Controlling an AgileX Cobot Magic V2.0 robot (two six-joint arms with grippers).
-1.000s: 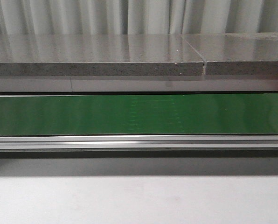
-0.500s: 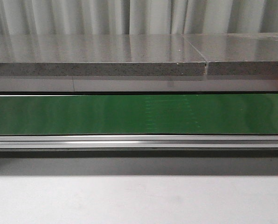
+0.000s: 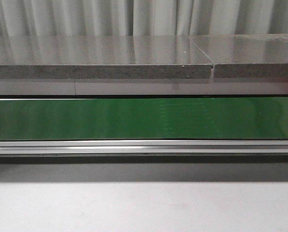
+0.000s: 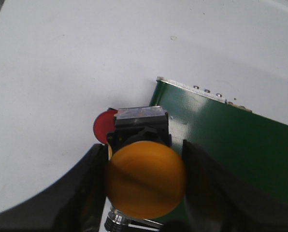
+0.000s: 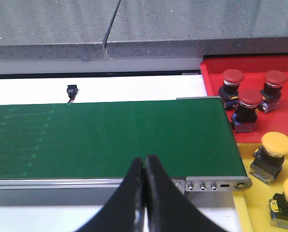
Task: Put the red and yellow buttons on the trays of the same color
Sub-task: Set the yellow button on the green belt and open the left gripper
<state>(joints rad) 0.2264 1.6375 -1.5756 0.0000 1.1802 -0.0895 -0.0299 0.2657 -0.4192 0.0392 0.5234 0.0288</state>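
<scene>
A: How far along is it?
B: Three red buttons (image 5: pixel 244 96) sit on the red tray (image 5: pixel 211 72), three yellow ones (image 5: pixel 277 144) on the yellow tray (image 5: pixel 244 200), beside the empty, closed right claw (image 5: pixel 144 170).
A: And what's left?
B: The left claw (image 4: pixel 145 180) grips a yellow button (image 4: pixel 145 180) (another red button (image 4: pixel 103 124) lies just beyond on the surface (image 4: pixel 62 72)).

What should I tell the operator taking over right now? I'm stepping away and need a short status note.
Left gripper: shut on a yellow button, held above the end of the green belt; a red button lies on the white table beneath it.
Right gripper: shut, holding nothing, over the belt's other end.
Done: three red buttons sit in the red tray, three yellow ones in the yellow tray.
Left: the held yellow button and the red one by the belt still need sorting. No button shows on the belt in the front view.
</scene>
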